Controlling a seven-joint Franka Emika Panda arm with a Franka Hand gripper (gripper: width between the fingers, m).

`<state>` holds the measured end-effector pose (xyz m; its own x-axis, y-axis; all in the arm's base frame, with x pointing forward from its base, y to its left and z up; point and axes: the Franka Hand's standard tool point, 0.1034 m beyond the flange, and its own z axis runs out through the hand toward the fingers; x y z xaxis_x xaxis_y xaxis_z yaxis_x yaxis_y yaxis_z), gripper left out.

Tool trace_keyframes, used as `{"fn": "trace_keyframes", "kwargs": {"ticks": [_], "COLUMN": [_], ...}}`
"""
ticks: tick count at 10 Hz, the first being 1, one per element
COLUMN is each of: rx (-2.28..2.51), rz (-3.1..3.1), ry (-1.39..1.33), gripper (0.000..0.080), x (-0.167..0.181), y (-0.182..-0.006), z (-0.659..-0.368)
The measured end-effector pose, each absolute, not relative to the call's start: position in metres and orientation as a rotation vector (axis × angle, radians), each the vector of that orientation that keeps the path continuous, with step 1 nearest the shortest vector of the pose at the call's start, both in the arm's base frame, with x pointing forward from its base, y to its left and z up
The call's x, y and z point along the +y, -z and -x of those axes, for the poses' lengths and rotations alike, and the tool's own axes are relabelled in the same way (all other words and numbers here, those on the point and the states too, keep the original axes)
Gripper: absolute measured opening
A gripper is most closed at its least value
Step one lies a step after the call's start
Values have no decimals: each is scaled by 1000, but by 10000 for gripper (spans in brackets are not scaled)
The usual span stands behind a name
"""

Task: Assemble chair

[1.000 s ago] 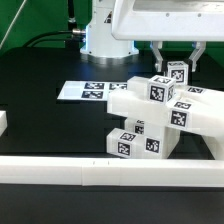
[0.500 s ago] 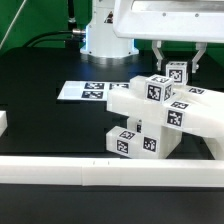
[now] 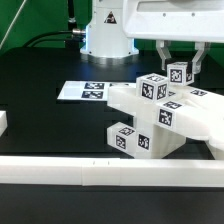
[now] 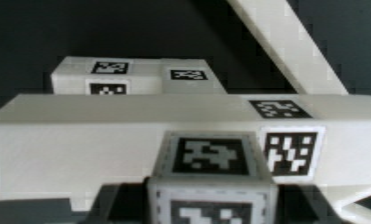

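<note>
The chair (image 3: 165, 118), a chunky white body of tagged blocks, stands at the exterior view's right, just behind the front rail. At its upper back end, my gripper (image 3: 178, 68) is shut on a small white tagged cube (image 3: 178, 73), with dark fingers (image 3: 160, 55) on either side of it. The cube sits against the top of the chair; whether it is joined there I cannot tell. In the wrist view the cube (image 4: 214, 195) fills the gap between the jaws of my gripper (image 4: 214, 208), directly over a broad tagged chair block (image 4: 129, 125). A further chair block (image 4: 137, 75) lies beyond.
The marker board (image 3: 85, 90) lies flat on the black table left of the chair. A long low white rail (image 3: 90, 172) runs along the front edge, with a short white piece (image 3: 3, 122) at far left. The arm's white base (image 3: 105, 35) stands behind.
The chair body has turned and shifted slightly toward the exterior view's left. My wrist housing has moved a little to the right. The jaws stay shut on the cube.
</note>
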<state>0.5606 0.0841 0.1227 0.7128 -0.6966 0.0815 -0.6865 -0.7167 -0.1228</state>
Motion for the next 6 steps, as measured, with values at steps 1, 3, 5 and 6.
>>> {"fn": "trace_keyframes", "kwargs": {"ticks": [1, 3, 5, 6], "rx": [1284, 1601, 1546, 1538], "rz": [2735, 2521, 2557, 2563], "ry": [172, 129, 134, 135], "gripper": [284, 284, 293, 484], "x": [83, 86, 86, 86], "y": [-122, -123, -122, -122], "z": [-560, -560, -560, -560]}}
